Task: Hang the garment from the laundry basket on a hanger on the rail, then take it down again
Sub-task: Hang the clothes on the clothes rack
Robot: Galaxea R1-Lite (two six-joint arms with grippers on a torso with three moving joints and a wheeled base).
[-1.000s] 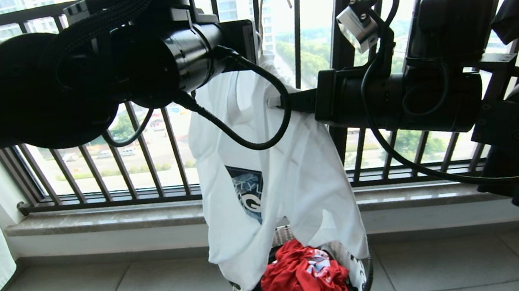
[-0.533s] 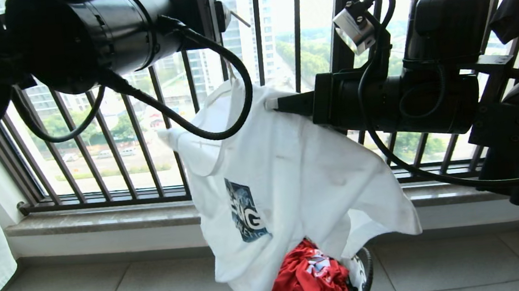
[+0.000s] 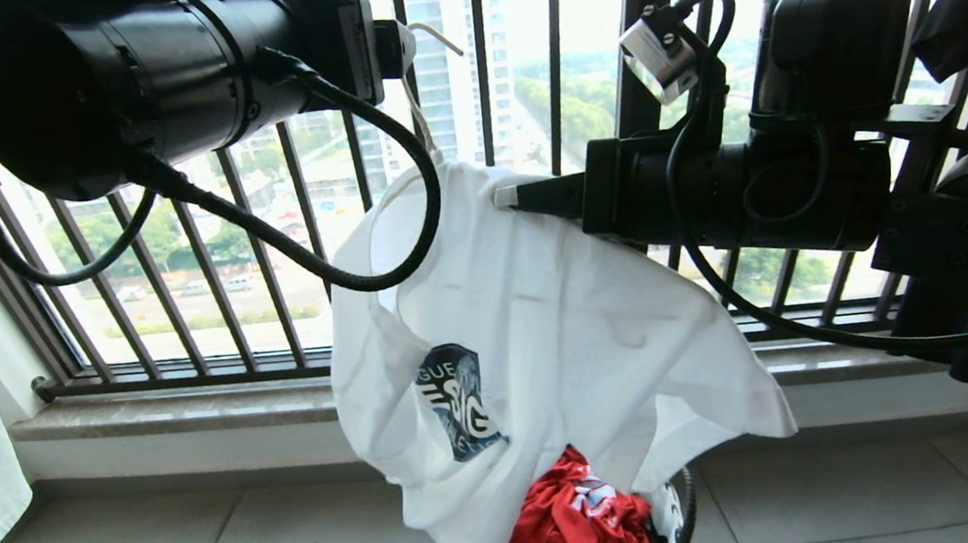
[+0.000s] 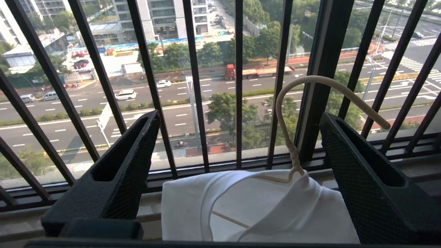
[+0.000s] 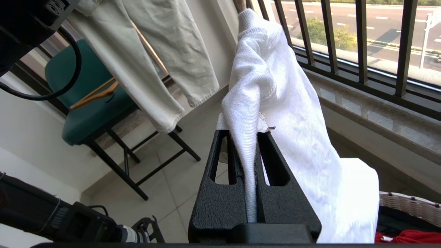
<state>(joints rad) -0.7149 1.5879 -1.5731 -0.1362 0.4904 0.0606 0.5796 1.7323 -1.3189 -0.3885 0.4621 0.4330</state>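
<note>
**Shirt pinched by right gripper, left gripper spread**

My right gripper is pressed together on a fold of the white T-shirt; the shirt drapes on the wire hanger above the laundry basket, covering part of a red garment; my left gripper stands spread either side of the hanger's hook, gripping nothing.

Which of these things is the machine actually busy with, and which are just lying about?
Busy with:
- white T-shirt, pinched at the shoulder by the right pincer
- cream wire hanger inside its collar
- left pincer, open around the hanger's hook
- laundry basket below

Lying about:
- red garment in the basket
- pale trousers
- green chair
</note>
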